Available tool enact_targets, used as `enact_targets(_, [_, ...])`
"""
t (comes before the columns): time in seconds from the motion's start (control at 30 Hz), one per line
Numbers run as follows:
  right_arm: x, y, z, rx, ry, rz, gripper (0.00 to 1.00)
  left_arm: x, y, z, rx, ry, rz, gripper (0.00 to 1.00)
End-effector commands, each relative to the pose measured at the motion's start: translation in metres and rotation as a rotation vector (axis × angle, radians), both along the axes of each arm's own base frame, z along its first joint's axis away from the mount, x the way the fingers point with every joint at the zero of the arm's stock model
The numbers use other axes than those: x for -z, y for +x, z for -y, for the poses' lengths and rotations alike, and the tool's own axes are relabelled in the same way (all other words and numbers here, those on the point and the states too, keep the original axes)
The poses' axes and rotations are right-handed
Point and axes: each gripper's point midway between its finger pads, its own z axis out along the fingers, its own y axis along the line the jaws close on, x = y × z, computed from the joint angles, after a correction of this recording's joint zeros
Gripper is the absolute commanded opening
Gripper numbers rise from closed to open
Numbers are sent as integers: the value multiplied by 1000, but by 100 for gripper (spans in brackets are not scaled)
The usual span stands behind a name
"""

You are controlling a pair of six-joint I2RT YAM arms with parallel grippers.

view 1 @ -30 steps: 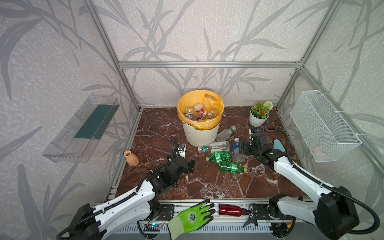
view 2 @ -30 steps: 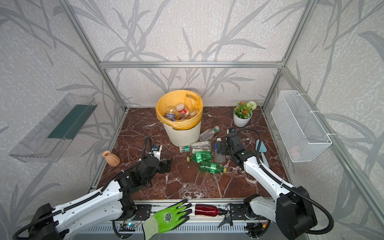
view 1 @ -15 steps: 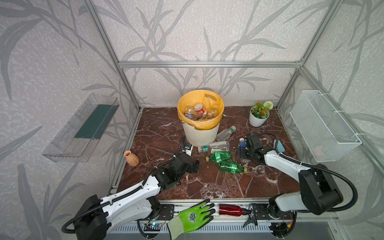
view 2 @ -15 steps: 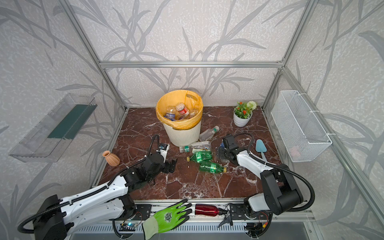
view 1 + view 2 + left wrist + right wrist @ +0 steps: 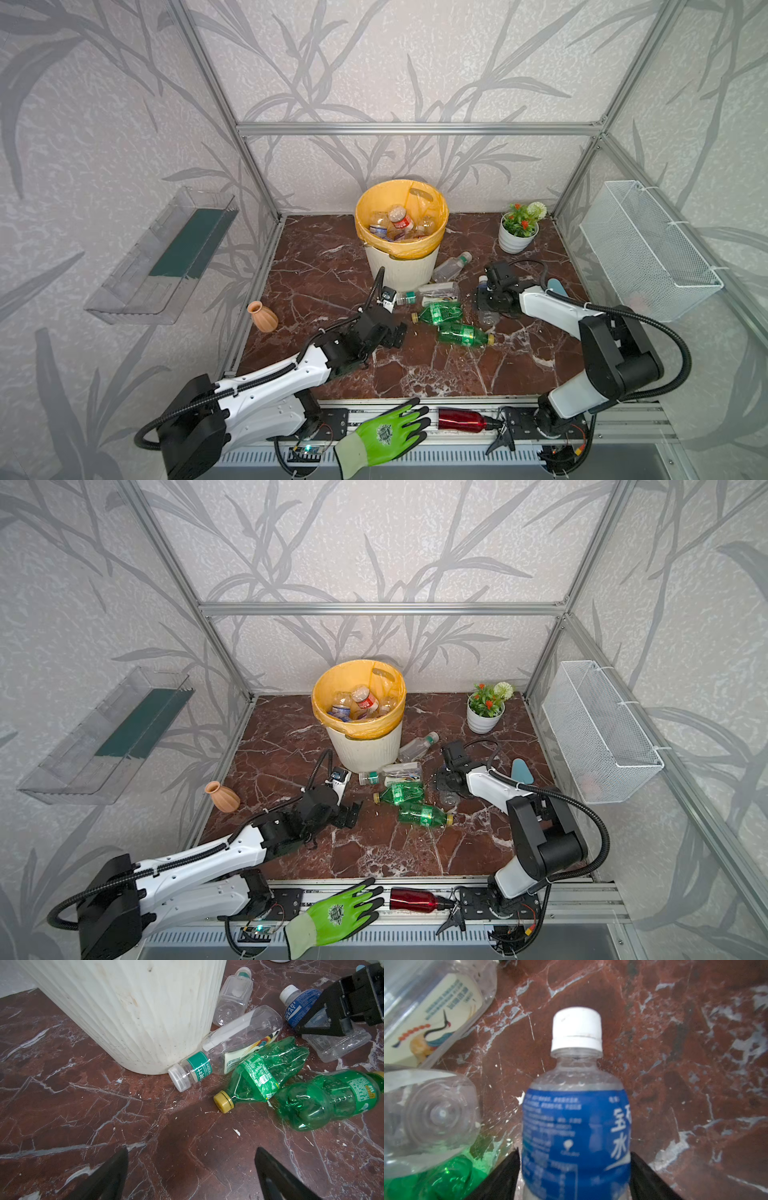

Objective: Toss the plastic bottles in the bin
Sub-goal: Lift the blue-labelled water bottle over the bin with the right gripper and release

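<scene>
The bin [image 5: 401, 266], cream and ribbed with a yellow bag, holds several plastic bottles [image 5: 399, 220]. More lie on the floor beside it. Two are green [image 5: 266, 1072] [image 5: 328, 1101]. One is clear with a green band [image 5: 228, 1047], one is small with a teal cap [image 5: 232, 999], and one is a clear square one [image 5: 340, 1045]. My right gripper [image 5: 574, 1151] is closing around a blue-labelled, white-capped bottle [image 5: 576, 1126], a finger on each side of its label. My left gripper [image 5: 191, 1149] hangs open over bare floor, short of the green bottles' caps.
A terracotta vase [image 5: 262, 316] stands at the left edge and a white flowerpot [image 5: 517, 237] at the back right. A red metal bottle [image 5: 461, 419] and a green glove [image 5: 384, 434] lie on the front rail. A wire basket [image 5: 644, 249] hangs on the right wall.
My right gripper's jaws have narrowed around the blue-labelled bottle. My left gripper has moved right, closer to the green bottles, and stayed open.
</scene>
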Motion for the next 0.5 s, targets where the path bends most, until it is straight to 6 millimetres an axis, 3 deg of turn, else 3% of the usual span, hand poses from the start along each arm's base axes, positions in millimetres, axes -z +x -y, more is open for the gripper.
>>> enact_targets(0.0, [7, -6, 3, 2, 16, -59, 71, -19, 7, 1, -16, -11, 52, 95])
enact_targets(0.2, [2, -5, 4, 18, 41, -48, 55, -27, 7, -3, -24, -19, 83, 96])
enact_targets(0.47, [-39, -4, 2, 19, 106, 122, 54, -22, 7, -10, -67, -34, 78, 96])
